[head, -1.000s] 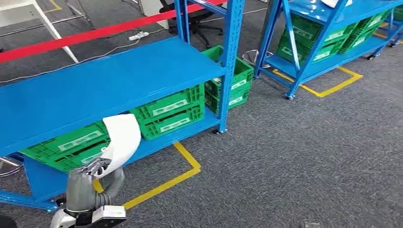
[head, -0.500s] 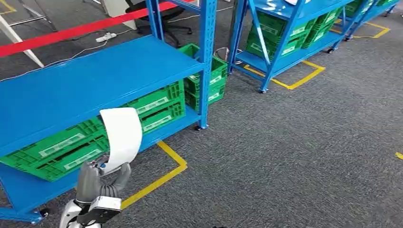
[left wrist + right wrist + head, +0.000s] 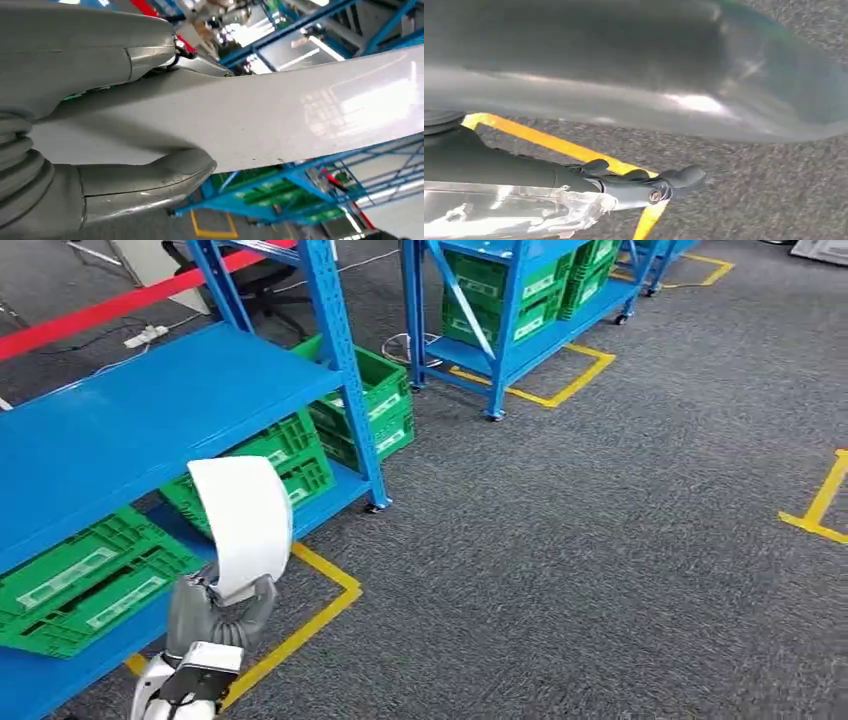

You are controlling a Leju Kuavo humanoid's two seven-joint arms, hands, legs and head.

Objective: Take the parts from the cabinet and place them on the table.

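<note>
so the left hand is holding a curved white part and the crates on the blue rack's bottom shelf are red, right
Not quite: the crates are green, not red, as the head view shows. The rest stands: the left hand holds the curved white part, and the crates sit on the bottom shelf of the blue rack. The left wrist view also shows the hand gripping the part.

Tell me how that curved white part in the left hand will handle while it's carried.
The white part probably is stiff: it keeps its curve though gripped only at its lower end by the left hand. Its glossy surface may be slippery. Standing tall above the grip, it might tilt.
</note>
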